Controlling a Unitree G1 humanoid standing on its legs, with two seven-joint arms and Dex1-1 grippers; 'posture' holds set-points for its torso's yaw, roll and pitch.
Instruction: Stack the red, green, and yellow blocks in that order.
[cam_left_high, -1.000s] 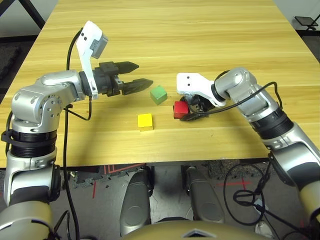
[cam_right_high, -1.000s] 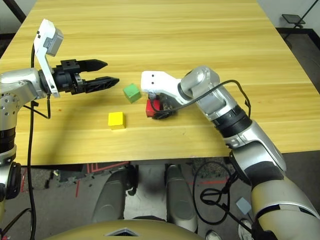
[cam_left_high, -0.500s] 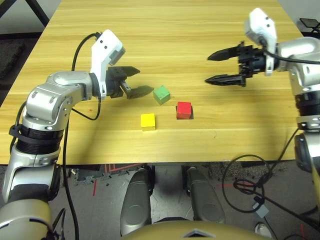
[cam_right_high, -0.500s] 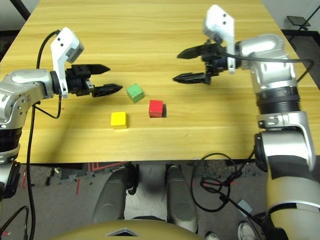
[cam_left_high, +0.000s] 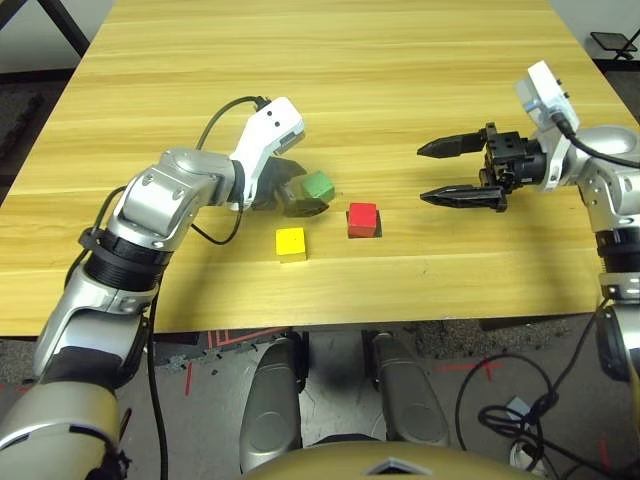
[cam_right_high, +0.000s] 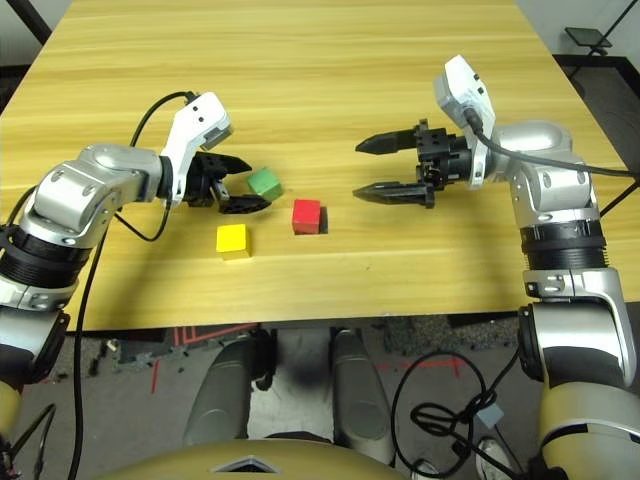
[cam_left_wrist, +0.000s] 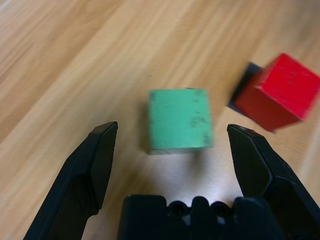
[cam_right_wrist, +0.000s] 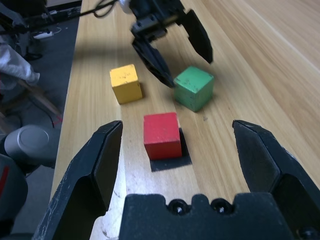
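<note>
The green block (cam_left_high: 318, 186) lies on the wooden table, and my left gripper (cam_left_high: 292, 190) stands open right at it. In the left wrist view the green block (cam_left_wrist: 179, 119) sits just inside the black fingertips (cam_left_wrist: 102, 145) with a gap on each side. The red block (cam_left_high: 362, 219) rests on a flat black square marker (cam_right_wrist: 171, 161) to the right of the green one. The yellow block (cam_left_high: 291, 242) sits alone nearer the front edge. My right gripper (cam_left_high: 423, 174) hovers open, well right of the red block and pointing at it.
The table (cam_left_high: 330, 60) stretches bare behind the blocks. Its front edge (cam_left_high: 330, 322) runs close below the yellow block. A black cable (cam_left_high: 215, 125) loops from my left wrist.
My left gripper has moved right, up to the green block, which now lies between its fingertips. My right gripper has risen higher and stays open. The blocks have not moved.
</note>
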